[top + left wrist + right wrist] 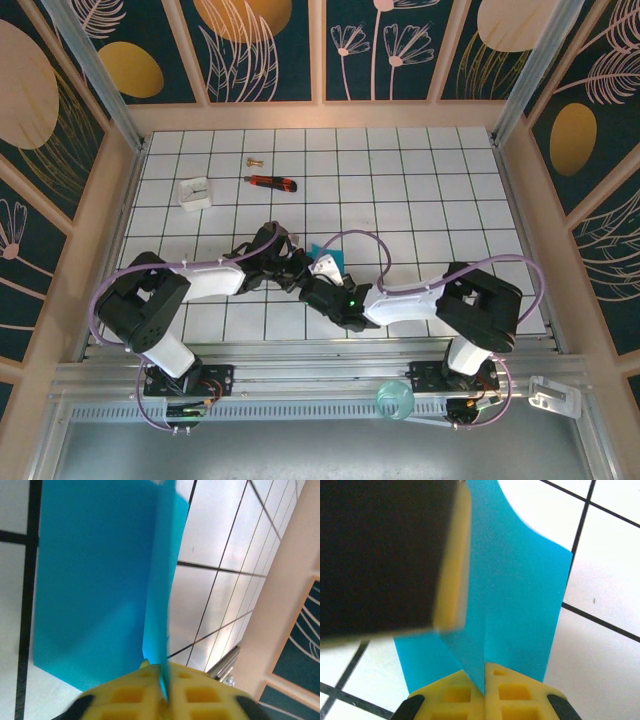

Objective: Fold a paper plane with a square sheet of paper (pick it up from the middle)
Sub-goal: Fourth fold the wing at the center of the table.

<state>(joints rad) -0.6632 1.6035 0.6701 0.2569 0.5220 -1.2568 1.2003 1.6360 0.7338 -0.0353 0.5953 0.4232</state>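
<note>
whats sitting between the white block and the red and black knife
Only bare tiled table, in the top view. The white block and the utility knife lie apart, and the small brass piece sits farther back, off that line.

Your floor (400, 190) is a white tiled board with black grid lines, spreading all round the left gripper (288, 258) and right gripper (318, 270). Beyond them, at the far edge, you have a pale beige rim (320, 115). Past it stands a back wall (290, 50) of dark teal panels with gold ovals and thin pink leaf and flower drawings, split by beige slats. The same panels flank the grippers: left wall (40, 150), right wall (590, 150). Silver metal posts (95, 75) stand at the far corners. Behind the grippers runs a grey slotted metal rail (320, 375). Light is even, and the tiles show soft glare.
</note>
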